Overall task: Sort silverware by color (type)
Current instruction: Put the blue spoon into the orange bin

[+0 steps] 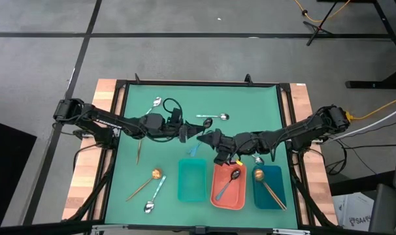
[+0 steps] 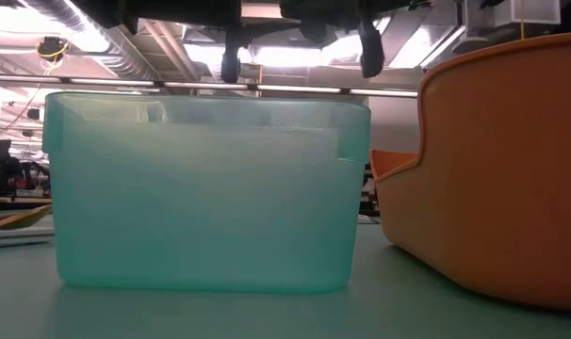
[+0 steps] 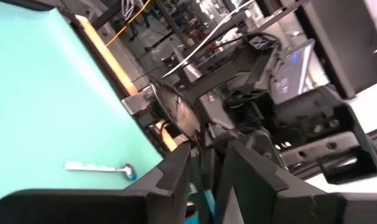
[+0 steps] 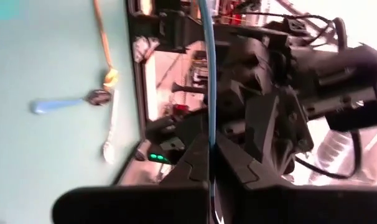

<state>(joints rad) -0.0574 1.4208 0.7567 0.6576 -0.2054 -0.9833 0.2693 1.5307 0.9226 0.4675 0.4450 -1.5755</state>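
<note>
Above the green-matted bench [image 1: 136,189], just behind the teal rectangular tray [image 1: 191,179], the two grippers are seen meeting tip to tip in what is judged a hand-over of one slim spoon. The right gripper [image 1: 207,138] is clamped tight on a thin blue spoon handle [image 4: 207,93], which is seen edge-on running up between its fingers in the right wrist view. The left gripper [image 1: 183,134] is seen with its fingers parted and nothing visibly held between them.

The rest of the silverware is spread around that teal tray: a dark-bowled spoon [image 1: 229,183] lies in the coral tray [image 1: 217,199] beside it, a gold-bowled spoon [image 1: 266,185] in the dark blue tray [image 1: 278,175] beyond that, and loose spoons lie on the mat to its other side and behind it.

To finish the step well, the left arm would best be drawn clear first; then the held spoon would be carried low over the tray of matching spoons and released only when it lies along the tray's length.
</note>
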